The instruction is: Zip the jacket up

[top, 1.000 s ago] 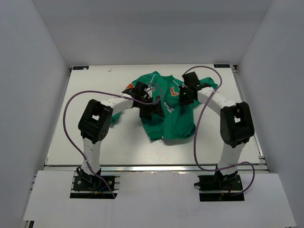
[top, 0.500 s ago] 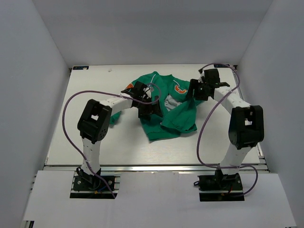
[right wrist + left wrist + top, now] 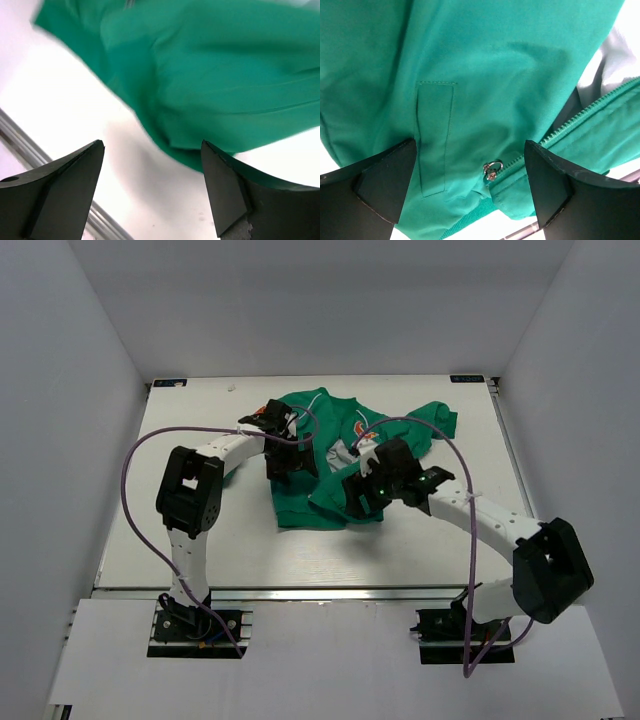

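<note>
Right arm is swinging in from the far right toward the jacket's near hem; right fingers are hanging released, gripping nothing. Left fingers are hovering spread over the zip pull. Jacket is lying crumpled mid-surface, unzipped. Lining-up step: next is pinching the pull and pinning the hem.

Top external: high, behind the arm bases, looks down over the whole table. Left wrist: very close, looks past left gripper onto jacket, zip between its fingertips. Right wrist: close, past right gripper, jacket edge ahead, table between the fingers. All three share the jacket.
</note>
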`<state>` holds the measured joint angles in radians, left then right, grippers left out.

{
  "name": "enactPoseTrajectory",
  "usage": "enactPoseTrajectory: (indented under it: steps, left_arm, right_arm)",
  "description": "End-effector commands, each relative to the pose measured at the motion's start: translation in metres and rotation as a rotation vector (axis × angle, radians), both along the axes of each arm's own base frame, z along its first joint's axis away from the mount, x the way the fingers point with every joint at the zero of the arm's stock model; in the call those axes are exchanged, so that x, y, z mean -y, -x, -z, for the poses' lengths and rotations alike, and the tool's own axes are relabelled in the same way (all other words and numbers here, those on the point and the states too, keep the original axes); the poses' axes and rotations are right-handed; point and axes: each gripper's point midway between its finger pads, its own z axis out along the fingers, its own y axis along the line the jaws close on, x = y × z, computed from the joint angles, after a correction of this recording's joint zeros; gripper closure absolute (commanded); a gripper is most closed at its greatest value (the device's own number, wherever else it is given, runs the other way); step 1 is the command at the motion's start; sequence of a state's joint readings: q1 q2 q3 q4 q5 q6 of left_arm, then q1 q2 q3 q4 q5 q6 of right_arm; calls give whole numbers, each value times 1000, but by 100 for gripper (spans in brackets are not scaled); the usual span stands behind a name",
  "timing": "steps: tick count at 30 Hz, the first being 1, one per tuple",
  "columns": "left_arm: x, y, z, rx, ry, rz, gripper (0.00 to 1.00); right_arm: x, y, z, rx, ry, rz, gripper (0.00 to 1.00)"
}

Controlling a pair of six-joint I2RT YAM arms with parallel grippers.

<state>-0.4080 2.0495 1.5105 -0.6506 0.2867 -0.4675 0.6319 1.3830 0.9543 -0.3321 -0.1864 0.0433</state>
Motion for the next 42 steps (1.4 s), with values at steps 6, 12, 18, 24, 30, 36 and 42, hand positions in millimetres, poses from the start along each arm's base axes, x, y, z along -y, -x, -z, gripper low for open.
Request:
enactPoseTrajectory:
  steps: [6, 12, 18, 24, 30, 36, 42]
  left_arm:
    - [-9, 3, -16, 57, -19, -1, 2]
    - [-15, 11, 1, 23, -35, -17, 2]
    - [-25, 10, 6, 8, -40, -46, 2]
    - [-29, 10, 7, -1, -37, -62, 2]
    - [-30, 14, 7, -14, -39, -72, 2]
    - [-25, 10, 0, 6, -13, -57, 2]
    - [-25, 3, -29, 75, -4, -58, 2]
  right_arm:
    - [-35, 7, 44, 20, 101, -82, 20]
    - [-18, -1, 65, -7, 212, 87, 79]
    - [70, 12, 39, 27, 288, 609, 100]
    - [159, 77, 59, -96, 390, 1117, 79]
    - [182, 118, 96, -213, 276, 1325, 95]
    - [147, 91, 57, -144, 29, 1131, 26]
    - [76, 63, -9, -22, -55, 598, 11]
